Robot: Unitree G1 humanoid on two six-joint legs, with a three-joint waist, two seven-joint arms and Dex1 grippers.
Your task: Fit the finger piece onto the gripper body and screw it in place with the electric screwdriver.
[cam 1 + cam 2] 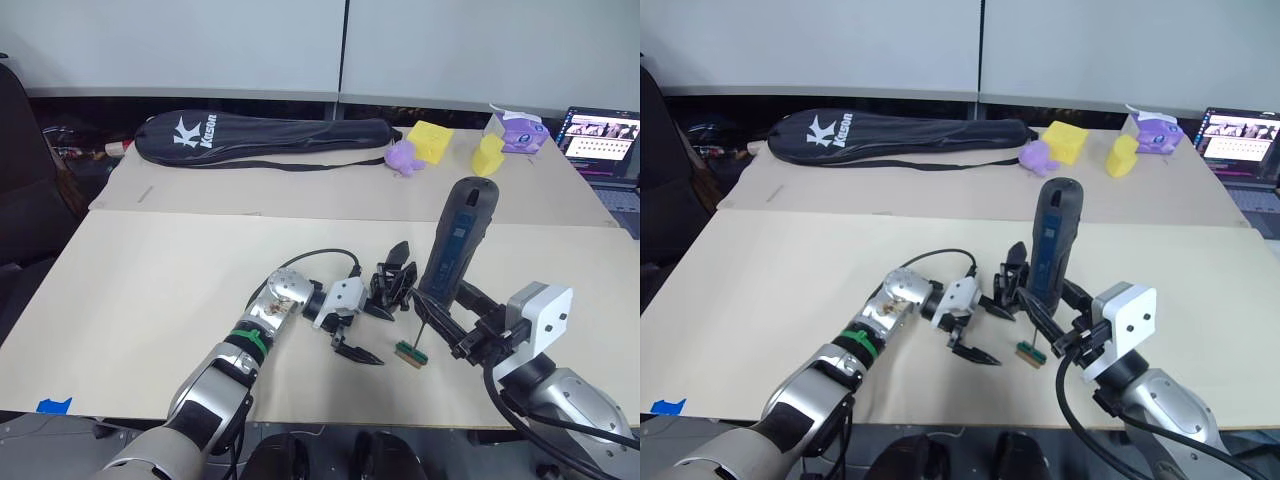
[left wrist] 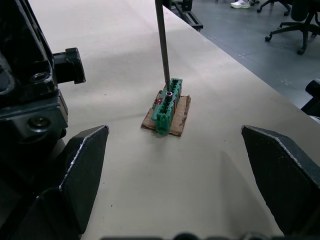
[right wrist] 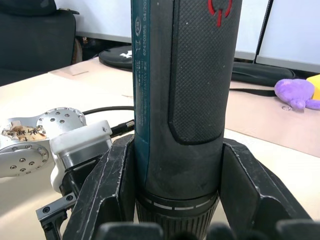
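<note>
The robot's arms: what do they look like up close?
The left arm is silver-grey metal with a green band and a black cable looping past its white boxy wrist. The right arm is grey, with a white boxy wrist and thick black cables. Each end effector has two black pointed fingers.

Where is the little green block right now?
The green block lies flat on the table near its front edge, between the two grippers, with the electric screwdriver bit resting on it; the left wrist view shows it close up.
</note>
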